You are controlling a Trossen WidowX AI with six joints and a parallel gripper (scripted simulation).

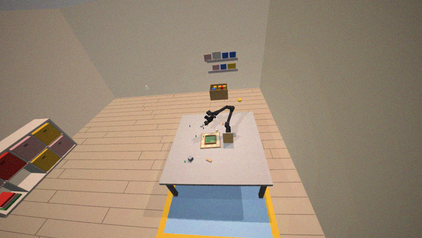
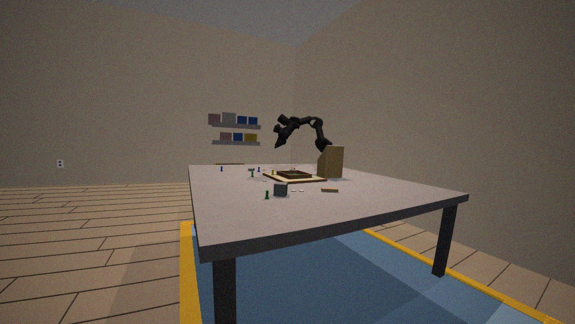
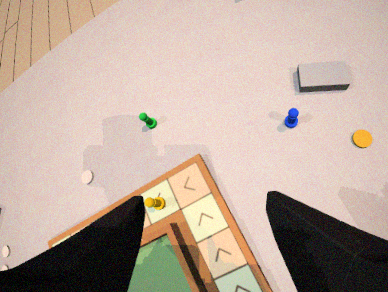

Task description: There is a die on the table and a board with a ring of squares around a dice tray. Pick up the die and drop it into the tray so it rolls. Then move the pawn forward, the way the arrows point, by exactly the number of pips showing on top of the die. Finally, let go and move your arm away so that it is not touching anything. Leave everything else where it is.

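Note:
My gripper (image 1: 205,123) (image 2: 276,146) (image 3: 205,202) is partly open, with nothing between its fingers, above the table and behind the board. A small white thing that looks like the die (image 1: 216,130) lies by the board's back right corner; its pips are too small to read. The yellow pawn (image 1: 203,136) (image 2: 272,172) (image 3: 156,203) stands on a pale square near one corner of the board (image 1: 210,146) (image 3: 204,215), whose squares bear arrows. The green-floored dice tray (image 1: 210,139) (image 2: 295,177) (image 3: 155,265) looks empty where visible; the left finger hides part of it in the wrist view.
A green pawn (image 1: 195,135) (image 2: 252,174) (image 3: 148,120), blue pawn (image 1: 203,128) (image 2: 258,169) (image 3: 292,118), grey block (image 1: 201,125) (image 3: 324,76) and orange disc (image 3: 362,138) are around the board. A tall tan box (image 1: 227,137) (image 2: 332,161) stands beside it. A dark cube (image 1: 190,158) (image 2: 280,189) and orange block (image 1: 209,160) (image 2: 329,189) lie in front.

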